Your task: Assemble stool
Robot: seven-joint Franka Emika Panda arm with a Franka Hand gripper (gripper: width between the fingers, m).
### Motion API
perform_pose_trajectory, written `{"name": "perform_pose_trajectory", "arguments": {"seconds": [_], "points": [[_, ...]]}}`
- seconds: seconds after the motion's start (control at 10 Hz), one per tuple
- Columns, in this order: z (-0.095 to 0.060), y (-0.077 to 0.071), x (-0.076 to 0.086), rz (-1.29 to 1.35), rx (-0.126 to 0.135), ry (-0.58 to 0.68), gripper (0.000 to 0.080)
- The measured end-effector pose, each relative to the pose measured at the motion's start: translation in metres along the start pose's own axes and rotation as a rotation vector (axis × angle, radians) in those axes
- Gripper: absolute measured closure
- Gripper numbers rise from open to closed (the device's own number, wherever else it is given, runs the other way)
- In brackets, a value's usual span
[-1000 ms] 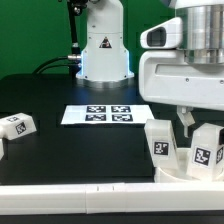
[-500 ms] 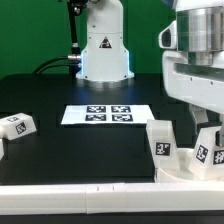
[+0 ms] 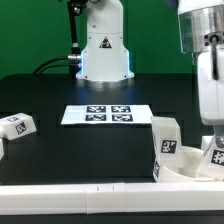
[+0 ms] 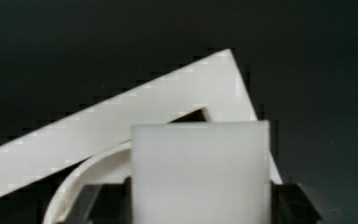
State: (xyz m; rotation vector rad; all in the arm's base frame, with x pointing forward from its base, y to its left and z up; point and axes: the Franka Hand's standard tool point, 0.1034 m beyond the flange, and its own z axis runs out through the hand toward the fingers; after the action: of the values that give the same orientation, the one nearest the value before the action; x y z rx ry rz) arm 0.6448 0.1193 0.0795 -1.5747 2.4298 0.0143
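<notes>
Shifted toward the exterior view's right within the last second, the arm (image 3: 208, 85) is pictured with its claw (image 4: 197, 200) clamped on a stool leg (image 4: 197, 150), judged light, stiff and smooth and best held by its flat sides, at the seat (image 3: 190, 172) on the tabletop (image 3: 90, 150).

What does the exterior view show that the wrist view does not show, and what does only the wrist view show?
Only the exterior view: the marker board, a loose leg lying at the exterior view's left, a tagged leg standing at the seat, and the arm's base.
Only the wrist view: the pincer closed on a white leg, seen close.
Both: the black table, the round seat, and that gripped leg, which is partly hidden in the exterior view.
</notes>
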Motion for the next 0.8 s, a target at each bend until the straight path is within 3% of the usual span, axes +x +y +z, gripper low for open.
{"name": "perform_pose_trajectory", "arguments": {"seconds": [0.1, 0.2, 0.3, 0.5, 0.6, 0.8], "points": [[0.0, 0.0, 0.0, -0.027, 0.0, 0.0, 0.0459], [0.0, 0.0, 0.0, -0.073, 0.0, 0.0, 0.0278], [-0.001, 0.001, 0.002, -0.178, -0.019, 0.0, 0.0186], [-0.016, -0.001, -0.001, -0.465, -0.088, -0.03, 0.0157], [-0.021, -0.001, -0.004, -0.585, -0.101, -0.046, 0.0157], [-0.022, 0.0, -0.005, -0.716, -0.101, -0.054, 0.0151]]}}
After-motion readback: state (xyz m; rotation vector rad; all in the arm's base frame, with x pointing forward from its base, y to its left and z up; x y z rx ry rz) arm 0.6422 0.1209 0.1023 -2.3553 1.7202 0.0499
